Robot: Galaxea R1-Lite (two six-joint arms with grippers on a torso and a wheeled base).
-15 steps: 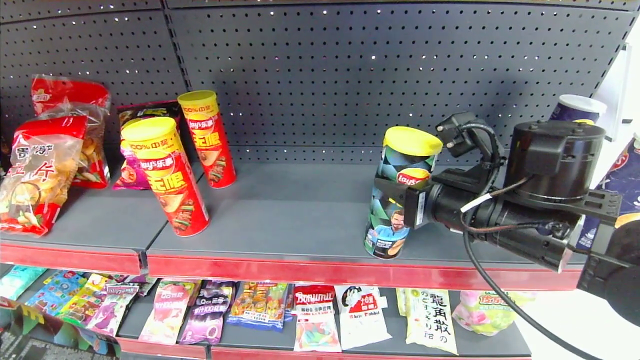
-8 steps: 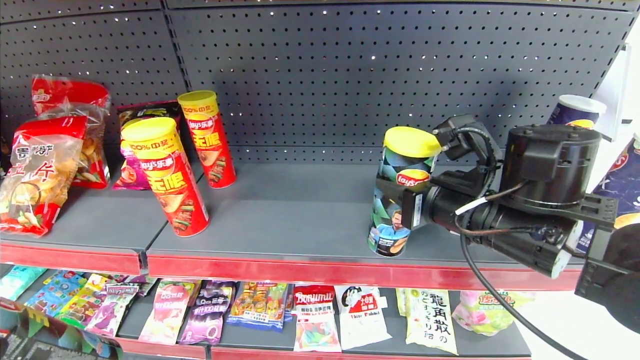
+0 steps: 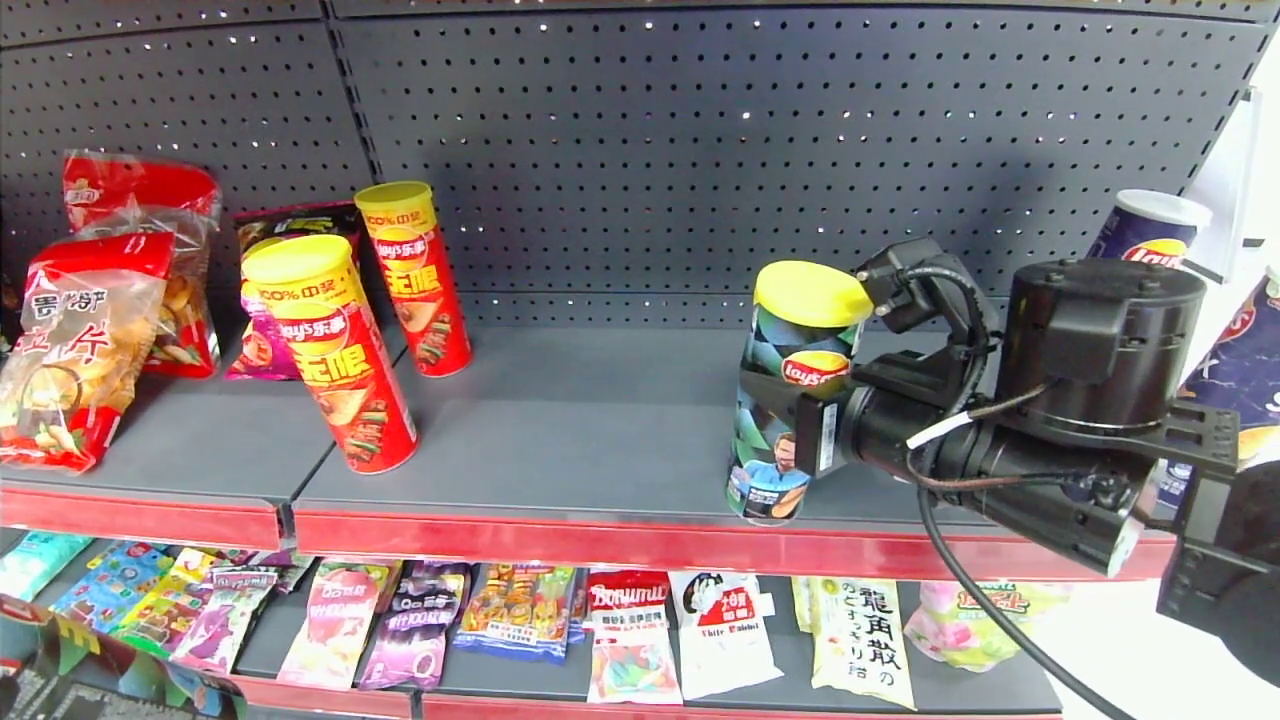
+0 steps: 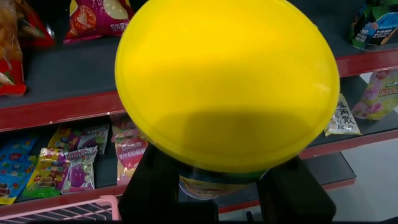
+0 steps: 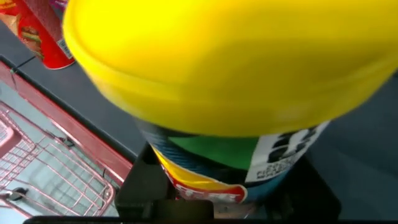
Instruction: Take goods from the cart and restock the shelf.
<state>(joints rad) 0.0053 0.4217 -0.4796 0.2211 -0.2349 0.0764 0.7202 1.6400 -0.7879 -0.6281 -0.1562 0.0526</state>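
Where the grey shelf (image 3: 600, 430) meets its red front lip, grips the chip can (image 3: 800, 330) at mid-height with the right gripper (image 3: 785, 425), fingers closed on opposite sides of the tube. Holds the can's long axis near vertical, yellow lid up, top leaning slightly toward the robot's right, base at the shelf's front edge; cannot tell whether the base touches the shelf. From the right wrist, looks down over that lid, black fingers (image 5: 143, 186) flanking the label below it, pink cart (image 5: 50, 168) beneath. Clamps a second can (image 4: 227, 81) in the left gripper (image 4: 224, 196), yellow lid toward the camera, fingers (image 4: 155, 186) shut against both sides of its body. Shares the shelf with red cans (image 3: 335, 360) well to the robot's left.
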